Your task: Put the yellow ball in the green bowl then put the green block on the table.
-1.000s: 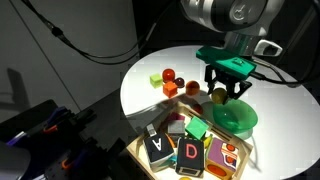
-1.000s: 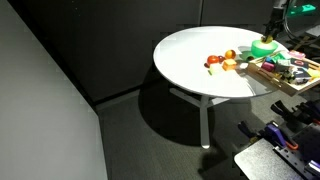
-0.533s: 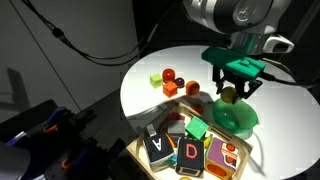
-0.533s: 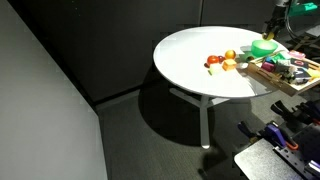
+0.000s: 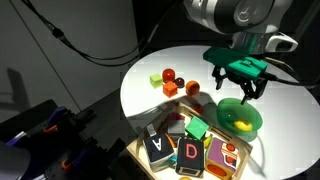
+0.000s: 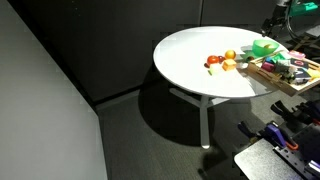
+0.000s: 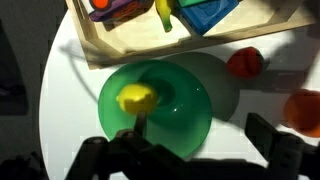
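Observation:
The yellow ball (image 7: 137,97) lies loose inside the green bowl (image 7: 175,120), just off its middle. My gripper (image 7: 200,130) hovers just above the bowl with its jaws wide open and nothing between them. In both exterior views the gripper (image 5: 241,88) (image 6: 277,20) hangs over the green bowl (image 5: 240,118) (image 6: 263,46) near the edge of the white table (image 5: 145,95) (image 6: 185,60). The green block (image 5: 197,127) rests among other toys in the wooden tray (image 5: 150,165), beside the bowl.
Dark blocks marked A (image 5: 158,147) and D (image 5: 190,152) fill the tray's front. Red and orange balls (image 5: 171,80) lie on the table behind the tray. A red ball (image 7: 244,62) and an orange ball (image 7: 303,108) sit close to the bowl. The tray's wooden rim (image 7: 110,50) borders the bowl.
The gripper carried the yellow ball over the bowl, then its jaws opened. The ball left the fingers and now lies in the bowl.

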